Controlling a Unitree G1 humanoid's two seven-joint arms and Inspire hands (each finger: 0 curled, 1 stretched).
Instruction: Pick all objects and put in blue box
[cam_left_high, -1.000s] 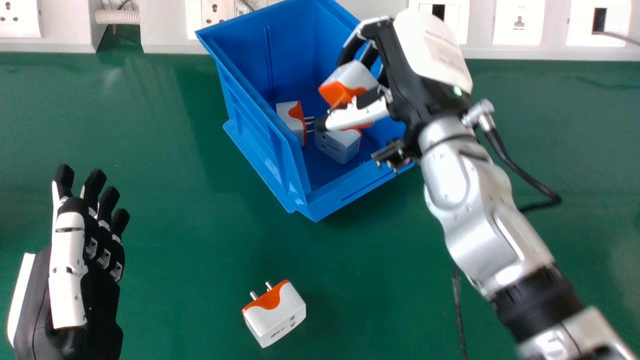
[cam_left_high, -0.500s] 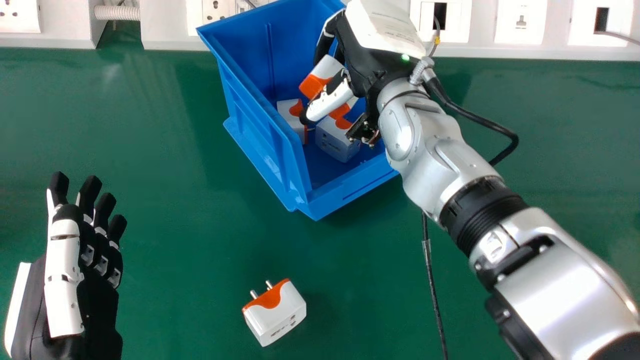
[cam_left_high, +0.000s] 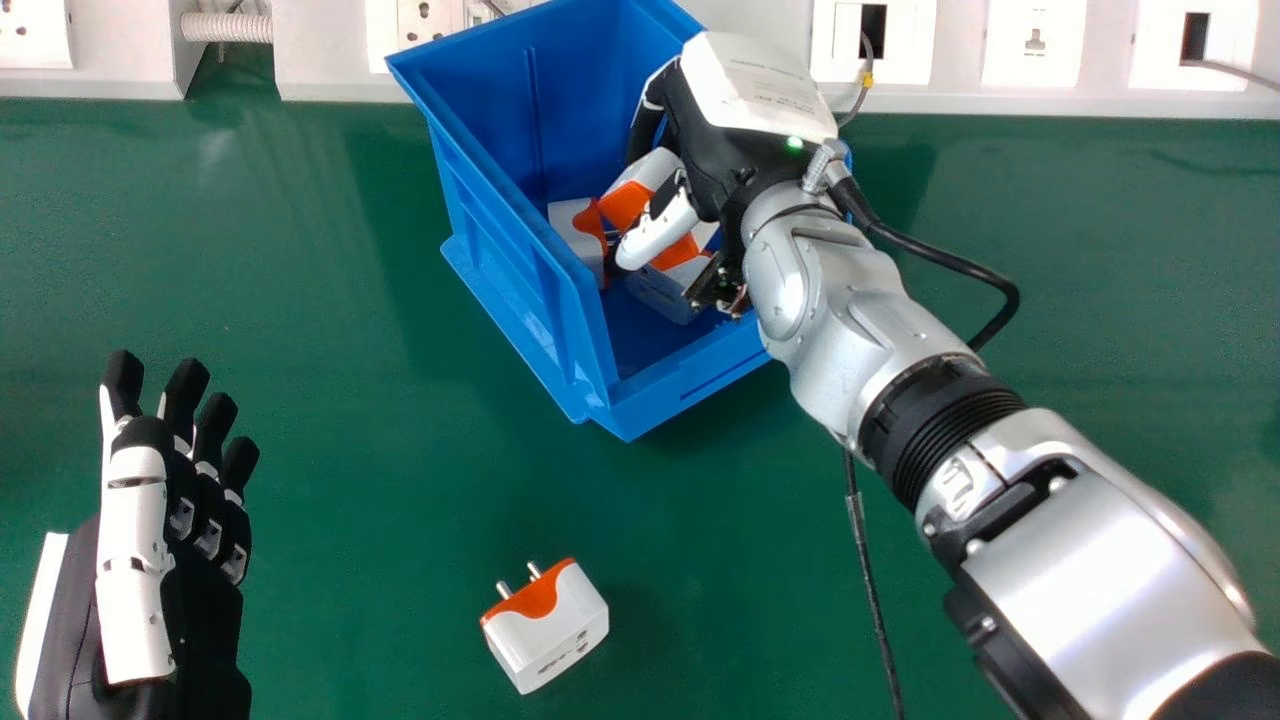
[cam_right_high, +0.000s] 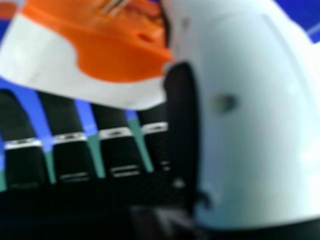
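Nearby, other adapters (cam_left_high: 568, 226) crowd the plug (cam_left_high: 627, 203) the right fingers (cam_left_high: 646, 126) release inside the blue box (cam_left_high: 665, 393).

No text, brand or number legible. Small print in short lines on white back shell (cam_left_high: 765, 85) of right hand (cam_left_high: 735, 150), too small to read. Small dark marks on white side of adapter (cam_left_high: 548, 625) on desk (cam_left_high: 380, 540); cannot tell whether print or holes.
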